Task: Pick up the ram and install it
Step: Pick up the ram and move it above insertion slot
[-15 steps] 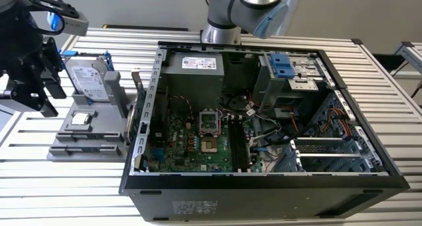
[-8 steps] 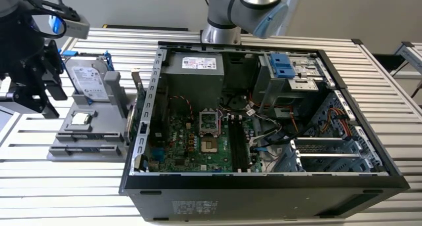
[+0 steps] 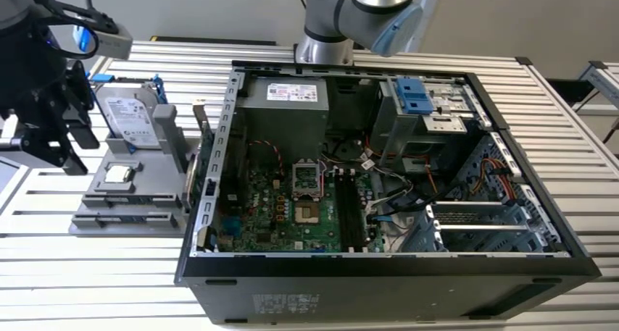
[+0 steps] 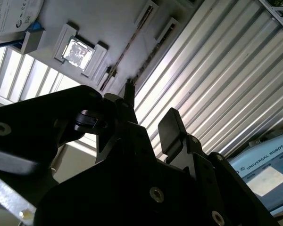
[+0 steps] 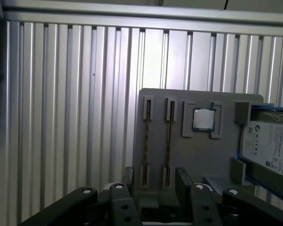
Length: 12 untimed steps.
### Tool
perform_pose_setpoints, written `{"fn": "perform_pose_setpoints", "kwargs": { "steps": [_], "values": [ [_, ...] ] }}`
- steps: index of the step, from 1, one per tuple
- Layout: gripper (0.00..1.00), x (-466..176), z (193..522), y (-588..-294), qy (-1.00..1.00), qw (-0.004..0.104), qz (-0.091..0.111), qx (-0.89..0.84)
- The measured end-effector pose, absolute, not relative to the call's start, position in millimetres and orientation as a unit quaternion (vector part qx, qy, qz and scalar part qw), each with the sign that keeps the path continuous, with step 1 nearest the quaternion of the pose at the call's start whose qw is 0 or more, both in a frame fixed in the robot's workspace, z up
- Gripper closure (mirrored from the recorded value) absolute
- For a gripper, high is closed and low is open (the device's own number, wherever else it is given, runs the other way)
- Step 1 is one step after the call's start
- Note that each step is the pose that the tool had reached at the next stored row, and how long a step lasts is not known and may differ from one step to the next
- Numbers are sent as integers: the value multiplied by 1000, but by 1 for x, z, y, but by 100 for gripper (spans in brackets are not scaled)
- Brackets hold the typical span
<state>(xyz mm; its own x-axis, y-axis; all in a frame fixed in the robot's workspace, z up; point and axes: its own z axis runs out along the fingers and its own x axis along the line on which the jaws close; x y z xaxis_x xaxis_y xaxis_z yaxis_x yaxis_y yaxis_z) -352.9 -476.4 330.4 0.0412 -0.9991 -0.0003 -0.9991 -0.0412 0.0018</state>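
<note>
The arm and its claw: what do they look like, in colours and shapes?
The arm is built of round silver-grey segments, with a pale blue cap on one joint. The gripper is matt black and angular, with two blocky fingers and small silver screws in its linkage. In the exterior view, black cables run above it.

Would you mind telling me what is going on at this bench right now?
A single robot arm is partway through fitting memory into the open computer case. Its gripper hangs over the grey holder beside the case, with its jaws open and holding nothing. The ram stands on edge in a slot of that holder, close to the jaws and not yet picked up. A processor chip and a hard drive sit on the same holder.
</note>
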Motion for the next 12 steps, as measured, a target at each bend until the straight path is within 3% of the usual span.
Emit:
{"fn": "perform_pose_setpoints", "kwargs": {
  "steps": [12],
  "values": [
    [0, -353, 326, -476, -692, 4, 3, 722]
  ]
}}
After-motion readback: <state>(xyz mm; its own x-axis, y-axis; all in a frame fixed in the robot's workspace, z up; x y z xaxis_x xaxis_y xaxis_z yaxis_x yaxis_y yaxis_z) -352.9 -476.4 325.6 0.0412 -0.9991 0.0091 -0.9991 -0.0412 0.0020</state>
